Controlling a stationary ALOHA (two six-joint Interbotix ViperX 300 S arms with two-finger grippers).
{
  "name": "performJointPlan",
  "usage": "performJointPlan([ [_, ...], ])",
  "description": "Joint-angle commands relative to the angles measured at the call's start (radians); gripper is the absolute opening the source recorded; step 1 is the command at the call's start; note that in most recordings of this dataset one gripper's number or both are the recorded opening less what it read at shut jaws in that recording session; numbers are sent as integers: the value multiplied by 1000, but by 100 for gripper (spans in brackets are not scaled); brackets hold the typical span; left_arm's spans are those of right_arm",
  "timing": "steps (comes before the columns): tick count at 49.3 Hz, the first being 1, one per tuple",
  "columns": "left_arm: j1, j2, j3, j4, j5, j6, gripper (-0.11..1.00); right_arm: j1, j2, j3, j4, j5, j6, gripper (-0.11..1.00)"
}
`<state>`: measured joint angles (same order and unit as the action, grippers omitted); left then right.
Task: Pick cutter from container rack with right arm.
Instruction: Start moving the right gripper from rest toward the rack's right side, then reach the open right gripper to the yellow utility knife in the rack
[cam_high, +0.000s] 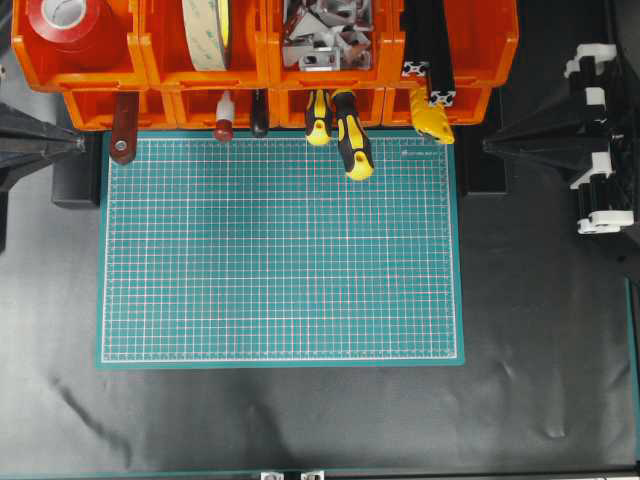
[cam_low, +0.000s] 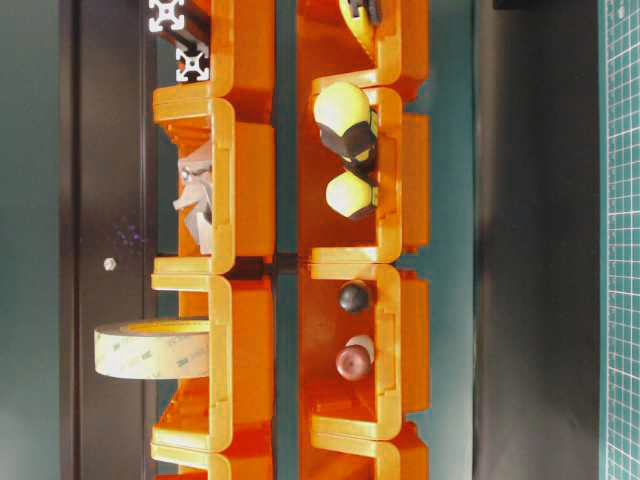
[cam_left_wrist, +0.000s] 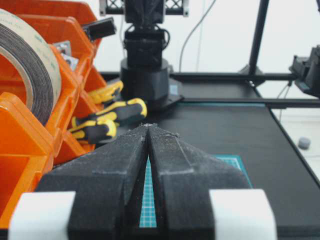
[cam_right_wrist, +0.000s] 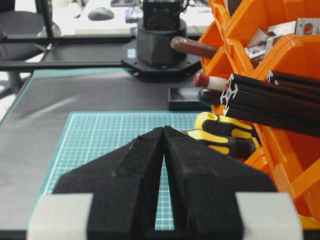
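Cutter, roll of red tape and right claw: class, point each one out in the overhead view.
cutter (cam_high: 432, 117): overhead view, yellow body below the bin.
red tape (cam_high: 66, 22): overhead view, roll's top face.
right claw (cam_high: 487, 146): overhead view, closed tips.

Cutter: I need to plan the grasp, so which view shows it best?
The overhead exterior view: the cutter juts from the container rack, partly under black rails. Table-level crops it at the edge; left wrist shows it distantly; right wrist shows only a sliver of it.

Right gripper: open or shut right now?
Shut and empty. In the right wrist view the right gripper has its two black fingers meeting at the tips with nothing between them; overhead it sits clear of the cutter.
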<state>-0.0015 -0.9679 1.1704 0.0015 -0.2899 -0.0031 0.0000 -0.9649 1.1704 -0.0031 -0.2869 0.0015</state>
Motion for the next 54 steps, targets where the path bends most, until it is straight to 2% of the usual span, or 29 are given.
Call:
performJointPlan([
  [1, 3, 23, -44, 31, 18, -15, 6, -6, 8, -20, 6, -11, 6, 2],
  [4, 6, 29, -71, 31, 54, -29, 5, -6, 9, -44, 8, 9, 11, 7],
  [7, 6, 34, -106, 31, 101, -40, 0, -6, 9, -81, 6, 69, 12, 0],
  [16, 2, 28, -170, 31, 190, -43, 0, 25, 17, -261, 2, 430, 9, -1],
  [24, -2, 11, -190, 31, 215, -44, 0, 92, 87, -417, -2, 672, 15, -1],
  [31, 0, 0, -196, 31, 229, -44, 0, 153, 187, -541, -46, 876, 15, -1],
  [36, 0, -2, -198, 31, 230, -46, 0, 195, 242, -601, -140, 1035, 20, -1],
  [43, 2, -3, -198, 31, 230, -46, 0, 276, 295, -623, -331, 1150, 61, -1],
  [49, -2, -6, -198, 31, 230, -48, 0, 357, 325, -614, -502, 1203, 198, -1],
  [54, 0, -14, -198, 31, 230, -46, 0, 451, 364, -609, -675, 1298, 321, -1],
])
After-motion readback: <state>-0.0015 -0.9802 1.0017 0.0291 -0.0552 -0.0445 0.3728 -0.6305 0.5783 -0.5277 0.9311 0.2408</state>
